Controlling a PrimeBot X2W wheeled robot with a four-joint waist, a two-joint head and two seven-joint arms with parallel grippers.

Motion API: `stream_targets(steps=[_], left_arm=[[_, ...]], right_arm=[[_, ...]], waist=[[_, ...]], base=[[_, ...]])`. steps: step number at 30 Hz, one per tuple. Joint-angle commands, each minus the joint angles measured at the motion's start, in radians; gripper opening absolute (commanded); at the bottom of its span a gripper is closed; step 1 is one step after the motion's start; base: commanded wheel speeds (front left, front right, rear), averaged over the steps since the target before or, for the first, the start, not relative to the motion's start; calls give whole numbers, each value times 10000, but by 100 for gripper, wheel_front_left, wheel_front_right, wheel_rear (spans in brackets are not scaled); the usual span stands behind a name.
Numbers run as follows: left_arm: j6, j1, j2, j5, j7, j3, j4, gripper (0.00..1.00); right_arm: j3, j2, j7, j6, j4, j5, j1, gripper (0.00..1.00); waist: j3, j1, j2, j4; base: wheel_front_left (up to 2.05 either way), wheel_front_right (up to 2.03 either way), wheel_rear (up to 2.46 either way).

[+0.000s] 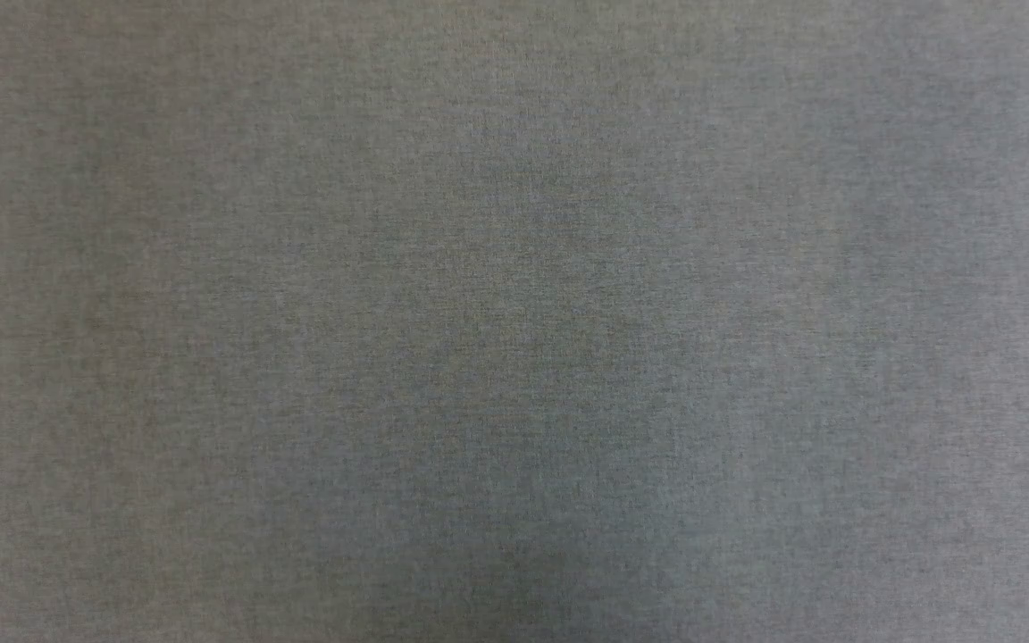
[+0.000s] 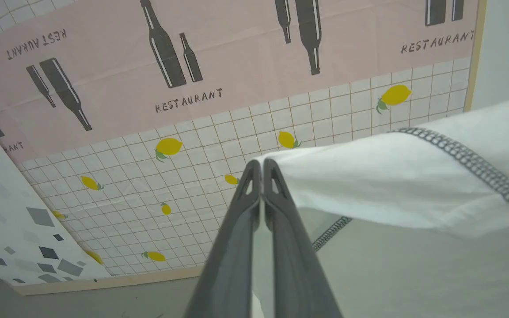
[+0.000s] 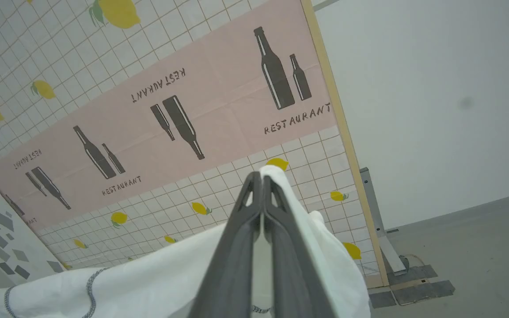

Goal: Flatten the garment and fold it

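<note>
The garment [image 2: 396,185] is white thin cloth with dark grey zigzag stitching [image 2: 462,154] along a seam. In the left wrist view it stretches rightward from my left gripper [image 2: 261,165], whose fingers are shut with the cloth's edge pinched at the tips. In the right wrist view my right gripper [image 3: 261,179] is shut too. The garment [image 3: 161,282] drapes from those tips down to the lower left and over the right finger. Both hold the cloth raised off the floor. Close before the head camera is a grey, finely woven surface [image 1: 514,321]; I cannot tell what it is.
A backdrop panel [image 2: 219,145] with a lemon-tile print and a pink bottle band stands ahead, wood-framed. Its right edge [image 3: 347,145] ends at a metal stand foot [image 3: 385,247]. A white wall [image 3: 435,88] and grey floor [image 3: 471,247] lie beyond. A grey-flecked panel [image 2: 2,229] stands on the left.
</note>
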Motion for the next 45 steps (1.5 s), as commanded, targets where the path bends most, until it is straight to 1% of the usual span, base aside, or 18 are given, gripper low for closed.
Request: stream_targets(steps=[1, 5, 10, 13, 17, 21, 24, 28, 30, 33, 38, 41, 45], left_arm=[[-98, 225, 2, -30, -104, -49, 144, 0], [-545, 907, -56, -146, -139, -365, 496, 0], [-890, 2206, -91, -531, -387, -541, 584, 0], [-980, 3301, -163, -901, -605, -531, 181, 0], [-962, 5414, -313, -1625, -681, -399, -889, 0], [-536, 8338, -435, -2388, -364, -317, -2554, 0], [-15, 10815, -629, -2981, -49, -347, -3819, 0], [716, 13687, -819, -3583, 183, -392, -4907, 0], [943, 14653, -862, -3740, 251, -465, -5173, 0], [1184, 15614, -899, -3944, 306, -489, -5446, 0], [1366, 16672, -893, -4228, 491, -581, -5701, 0], [1581, 17155, -841, -4398, 677, -527, -5943, 0], [1936, 17689, -673, -4653, 1088, -367, -6410, 0]], right_arm=[[23, -10, -71, -13, 24, 121, 320, 0], [299, -98, -52, -13, -224, 884, 1337, 0], [638, -199, 102, -13, -1091, 2374, 3449, 0], [783, -235, 169, -13, -1747, 3140, 4917, 0], [853, -250, 183, -13, -2766, 3957, 7217, 0], [717, -180, 288, -13, -3730, 4414, 9830, 0], [545, -93, 436, -13, -4314, 4682, 11768, 0], [771, -31, 619, -13, -4749, 4653, 13937, 0], [858, -22, 634, -13, -4848, 4424, 14774, 0], [844, -15, 626, -13, -4943, 4045, 15745, 0], [648, -12, 756, -13, -5015, 3399, 16943, 0], [522, -11, 1056, -13, -5134, 3151, 17446, 0], [233, -10, 1726, -13, -5467, 2942, 17927, 0]], waist=[[170, -2, 0, 54], [-60, -2, 0, 237], [-926, -2, 0, 452], [-1625, -2, 0, 584], [-2704, -2, 0, 745], [-3589, -2, 0, 858], [-4109, -2, 0, 909], [-4637, -2, 0, 851], [-4842, -2, 0, 871], [-5070, -2, 0, 919], [-5397, -2, 0, 995], [-5510, -2, 0, 981], [-5617, -2, 0, 952]], base=[[0, 0, 0], [0, 0, 0], [0, 0, 0], [0, 0, 0], [0, 0, 0], [0, 0, 0], [0, 0, 0], [0, 0, 0], [0, 0, 0], [0, 0, 0], [0, 0, 0], [0, 0, 0], [0, 0, 0]])
